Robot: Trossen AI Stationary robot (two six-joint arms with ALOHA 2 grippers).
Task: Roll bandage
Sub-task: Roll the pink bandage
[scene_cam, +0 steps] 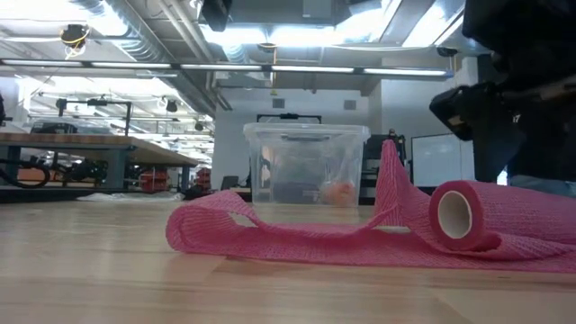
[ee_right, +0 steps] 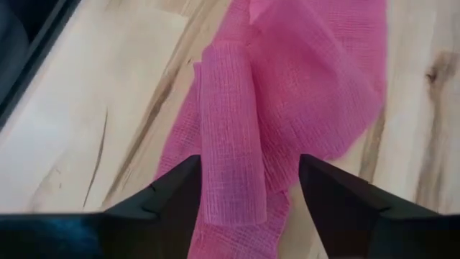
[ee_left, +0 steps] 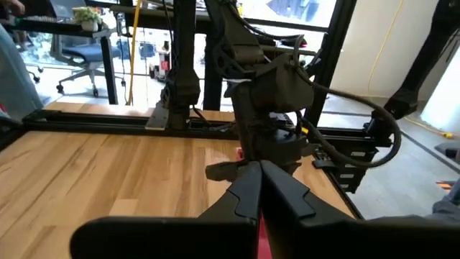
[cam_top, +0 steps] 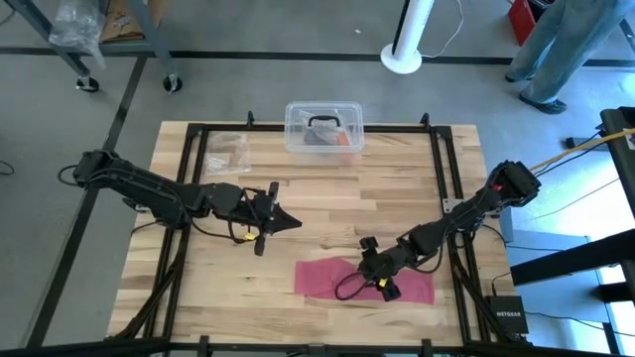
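The pink-red bandage [cam_top: 327,273] lies along the table's near side, partly rolled. Its roll [scene_cam: 454,214] rests on the flat strip [scene_cam: 270,238], open core facing the near edge, and a fold [scene_cam: 391,180] stands up beside it. My right gripper [ee_right: 248,169] is open, slanting down over the roll [ee_right: 230,137], one finger on each side of it. My left gripper [cam_top: 293,223] is shut, level above the table's middle, holding nothing. My right gripper straddles the roll from above with its fingers along the curved sides. One finger [ee_right: 188,180] stands flush against the roll's side [ee_right: 208,165]; whether it touches, I cannot tell. The other finger [ee_right: 316,180] stands clear. The roll rests on the strip.
A clear plastic box [cam_top: 323,129] with a black handle stands at the far edge. A small clear bag [cam_top: 228,151] lies at the far left. Black frame rails [cam_top: 442,178] border the table. A person [cam_top: 566,50] stands beyond the far right corner.
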